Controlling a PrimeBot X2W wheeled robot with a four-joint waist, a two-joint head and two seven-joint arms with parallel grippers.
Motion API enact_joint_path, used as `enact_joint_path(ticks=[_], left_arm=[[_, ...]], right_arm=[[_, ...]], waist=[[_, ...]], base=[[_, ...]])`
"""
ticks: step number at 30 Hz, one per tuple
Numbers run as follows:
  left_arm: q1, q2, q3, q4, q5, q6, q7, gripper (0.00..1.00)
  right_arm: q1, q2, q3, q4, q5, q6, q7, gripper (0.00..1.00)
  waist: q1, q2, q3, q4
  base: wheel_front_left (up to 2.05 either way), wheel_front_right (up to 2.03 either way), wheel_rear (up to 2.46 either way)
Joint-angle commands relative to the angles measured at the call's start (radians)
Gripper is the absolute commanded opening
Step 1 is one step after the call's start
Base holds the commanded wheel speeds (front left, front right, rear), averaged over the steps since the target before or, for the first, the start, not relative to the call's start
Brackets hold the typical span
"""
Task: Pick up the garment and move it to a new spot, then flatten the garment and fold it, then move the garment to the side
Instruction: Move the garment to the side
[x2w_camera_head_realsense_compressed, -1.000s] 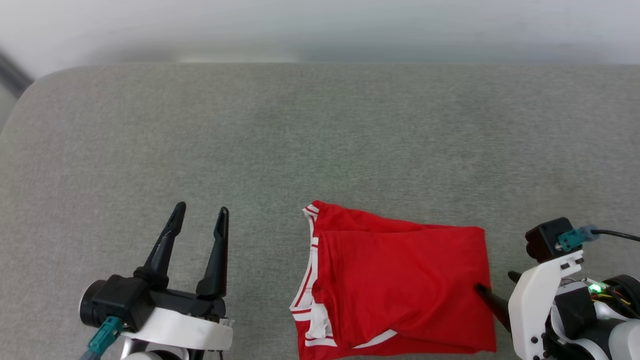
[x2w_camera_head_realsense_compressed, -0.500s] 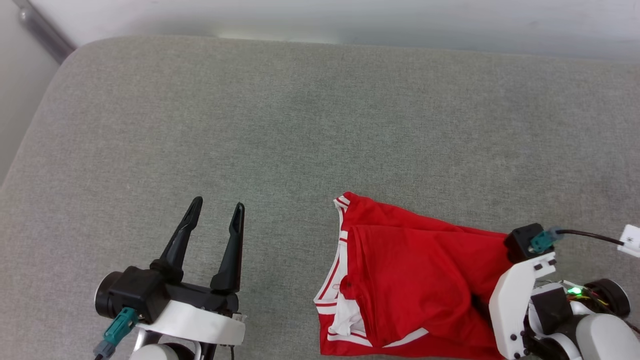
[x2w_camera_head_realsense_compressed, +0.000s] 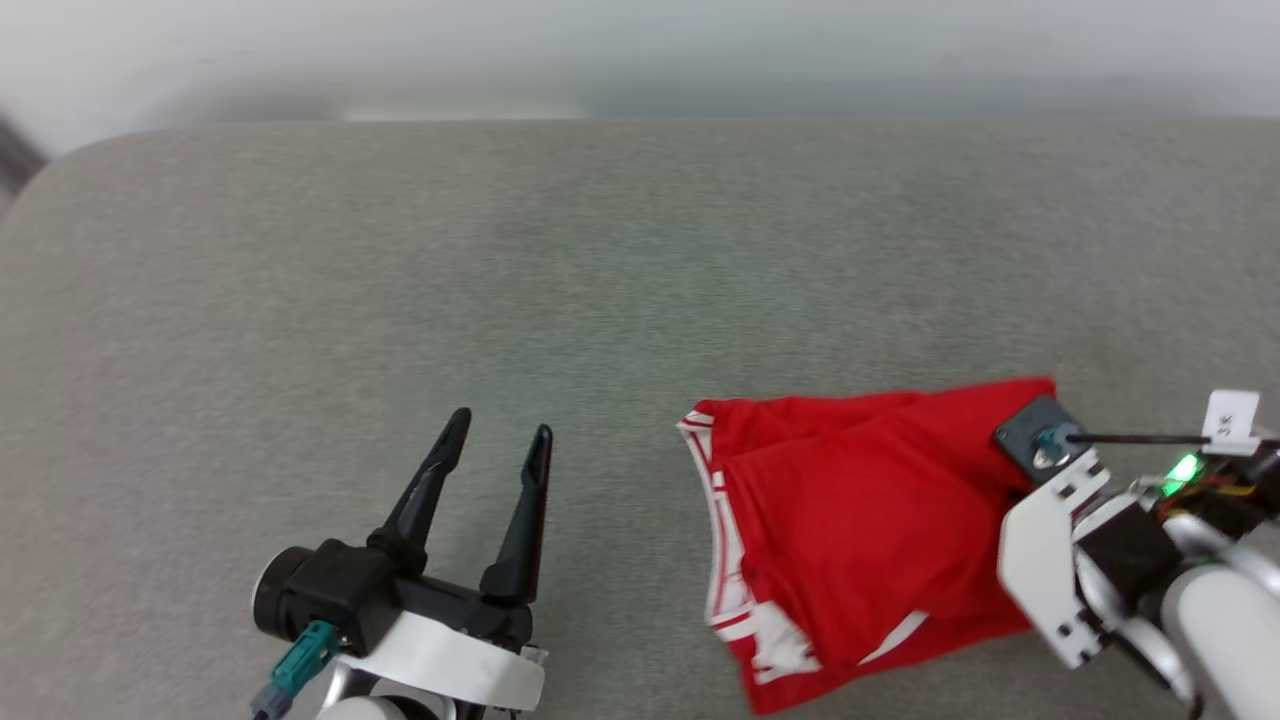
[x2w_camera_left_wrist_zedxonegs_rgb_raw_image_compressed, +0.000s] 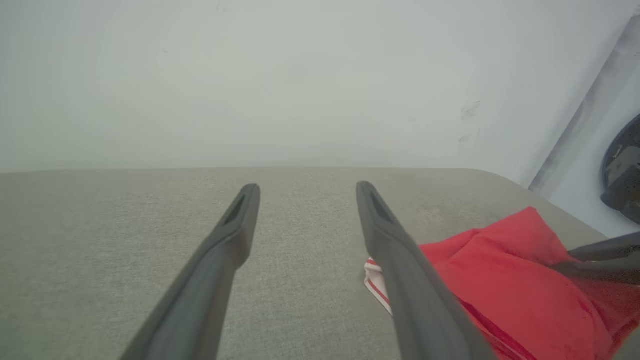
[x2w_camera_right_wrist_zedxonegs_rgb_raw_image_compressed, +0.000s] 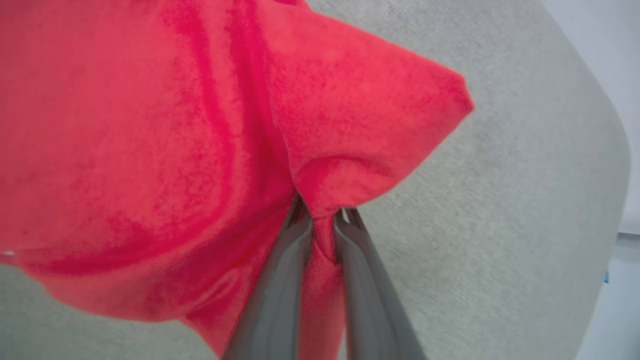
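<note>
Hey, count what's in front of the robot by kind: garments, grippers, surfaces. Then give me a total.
Red jersey shirt with white striped trim: 1
Black two-fingered grippers, left gripper and right gripper: 2
Grey fabric-covered surface: 1
Total: 4

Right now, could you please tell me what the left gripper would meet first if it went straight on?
Probably the bare grey cushion ahead of the open left gripper; the garment lies off to its right. Depth is unclear, so possibly the wall beyond.

Grey fabric surface (x2w_camera_head_realsense_compressed: 600, 260), pale wall (x2w_camera_head_realsense_compressed: 640, 50) behind — blurred
</note>
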Motion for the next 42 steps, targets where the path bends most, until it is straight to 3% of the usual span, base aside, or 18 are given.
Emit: enact_joint_path(ticks=[1,10,20,31,38,39,40,42], left_arm=[[-0.008,-0.008,-0.008,0.0,0.008,-0.002,-0.002,1.0],[-0.116,-0.014,-0.07,0.002,-0.006,-0.002,-0.002,1.0],[-0.27,0.053,-0.154,-0.031,0.01,-0.002,-0.002,1.0],[-0.397,0.115,-0.228,-0.095,0.031,-0.002,-0.002,1.0],[-0.409,0.125,-0.229,-0.113,0.025,-0.002,-0.002,1.0],[-0.408,0.124,-0.228,-0.11,0.024,-0.002,-0.002,1.0],[-0.407,0.124,-0.225,-0.107,0.024,-0.002,-0.002,1.0],[-0.4,0.118,-0.213,-0.103,0.024,-0.002,-0.002,1.0]], right_arm=[[-0.041,-0.044,0.02,-0.025,-0.008,-0.001,0.007,0.0],[-0.214,-0.332,0.123,-0.093,-0.042,-0.001,-0.038,0.0],[-0.263,-0.462,0.034,0.033,-0.048,-0.001,-0.212,0.0],[-0.232,-0.467,-0.212,0.328,-0.098,-0.001,-0.484,0.0],[-0.255,-0.414,-0.31,0.463,-0.146,-0.001,-0.599,0.01],[-0.261,-0.411,-0.319,0.473,-0.154,-0.001,-0.612,0.79],[-0.27,-0.404,-0.327,0.483,-0.162,-0.001,-0.622,1.0],[-0.273,-0.386,-0.335,0.489,-0.177,-0.001,-0.631,1.0]], waist=[[0.0,-0.0001,0.021,-0.074],[0.0,-0.0001,0.17,-0.266],[0.0,-0.0001,0.338,-0.368],[0.0,-0.0001,0.464,-0.339],[0.0,-0.0001,0.489,-0.308],[0.0,-0.0001,0.485,-0.304],[0.0,-0.0001,0.48,-0.3],[0.0,-0.0001,0.462,-0.295]], base=[[0.0,0.0,0.0],[0.0,0.0,0.0],[0.0,0.0,0.0],[0.0,0.0,0.0],[0.0,0.0,0.0],[0.0,0.0,0.0],[0.0,0.0,0.0],[0.0,0.0,0.0]])
